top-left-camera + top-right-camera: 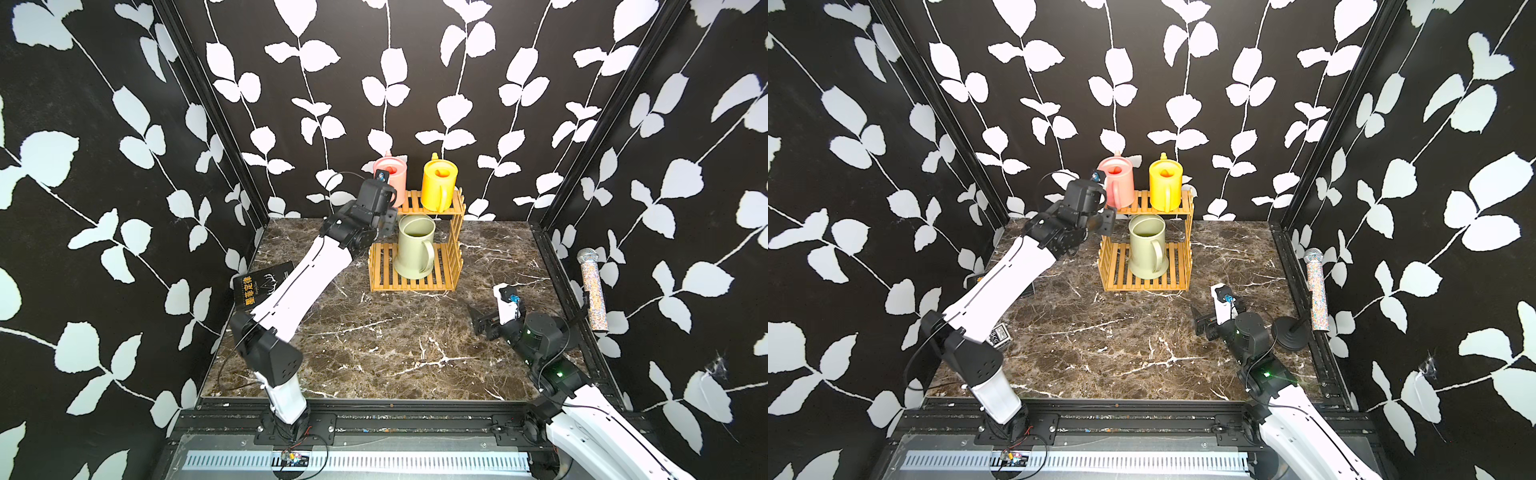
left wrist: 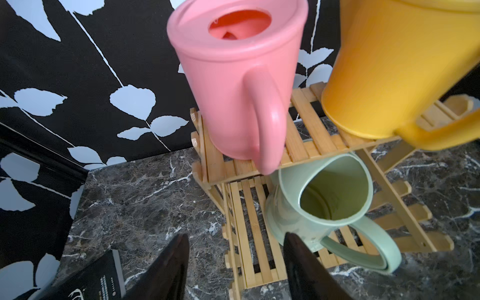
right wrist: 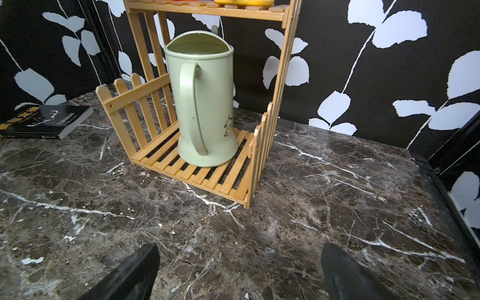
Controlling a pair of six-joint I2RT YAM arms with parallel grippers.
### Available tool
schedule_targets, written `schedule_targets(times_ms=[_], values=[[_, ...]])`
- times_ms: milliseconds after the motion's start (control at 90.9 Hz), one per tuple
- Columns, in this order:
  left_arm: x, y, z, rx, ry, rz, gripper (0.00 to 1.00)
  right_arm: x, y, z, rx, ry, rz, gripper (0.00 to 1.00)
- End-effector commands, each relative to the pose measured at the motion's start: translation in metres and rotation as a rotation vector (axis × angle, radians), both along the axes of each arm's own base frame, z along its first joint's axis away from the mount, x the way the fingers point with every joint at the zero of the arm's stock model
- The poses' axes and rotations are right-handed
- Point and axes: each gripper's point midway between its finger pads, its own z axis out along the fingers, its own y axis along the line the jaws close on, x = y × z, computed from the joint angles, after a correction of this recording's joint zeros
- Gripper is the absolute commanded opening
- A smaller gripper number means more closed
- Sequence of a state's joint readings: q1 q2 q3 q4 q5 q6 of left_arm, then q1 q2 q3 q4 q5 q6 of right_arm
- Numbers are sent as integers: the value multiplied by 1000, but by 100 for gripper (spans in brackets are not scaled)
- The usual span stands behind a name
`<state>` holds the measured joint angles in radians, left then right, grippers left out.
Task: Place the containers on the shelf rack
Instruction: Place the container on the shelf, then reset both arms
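Setting: black wallpaper (image 1: 415, 124) with white leaf vines on three sides; dark marble bench (image 1: 374, 345) underneath.
Shelf rack (image 1: 382, 266): bamboo, two slatted tiers, at the middle of the bench's back edge, close to the wall.
Top tier: pink can (image 1: 1121, 187) at the left end, yellow can (image 1: 1165, 189) at the right end; both upright, handles to the front.
Bottom tier: green can (image 1: 413, 249) upright, handle to the front.
Left wrist view only: the pink can's handle hangs past the top tier's front edge, just above the green can's open mouth.
Right wrist view only: a dark line drawing on the green can's side; of the top tier, only the front edge and a sliver of yellow.
Top views only: glitter microphone (image 1: 1316, 286) on a stand at the bench's right edge; a top view shows the stand's round base (image 1: 1289, 332).
Book (image 3: 46, 122): black, lying flat by the bench's left edge.
Left gripper (image 2: 235, 235): raised at the rack's left front corner. Fingers (image 2: 168, 265) stand moderately apart with nothing between them, short of the pink handle.
Right gripper (image 3: 239, 252): low over the bench's right half, well apart from the rack. Fingers (image 3: 135, 272) are spread wide and empty.
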<state>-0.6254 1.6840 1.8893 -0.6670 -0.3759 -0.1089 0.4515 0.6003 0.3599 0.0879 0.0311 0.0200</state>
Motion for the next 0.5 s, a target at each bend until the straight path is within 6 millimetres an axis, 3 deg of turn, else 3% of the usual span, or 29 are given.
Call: schedule_targets(times_ms=[0,110,198,396,484], values=[[-20,5,18,9,-42,-85,63,5,-9,5,-51,-40,-52,99],[-26,22,9,49,-36,-89,68,9,-17,4,-94,-51,-89,99],[-25,41,0,83,-25,-72,82,13,-23,2,-134,-60,-120,99],[-18,100,-24,116,15,40,98,25,-45,-5,-211,-58,-223,99],[-14,125,-42,107,36,86,98,30,-60,-8,-211,-60,-297,99]])
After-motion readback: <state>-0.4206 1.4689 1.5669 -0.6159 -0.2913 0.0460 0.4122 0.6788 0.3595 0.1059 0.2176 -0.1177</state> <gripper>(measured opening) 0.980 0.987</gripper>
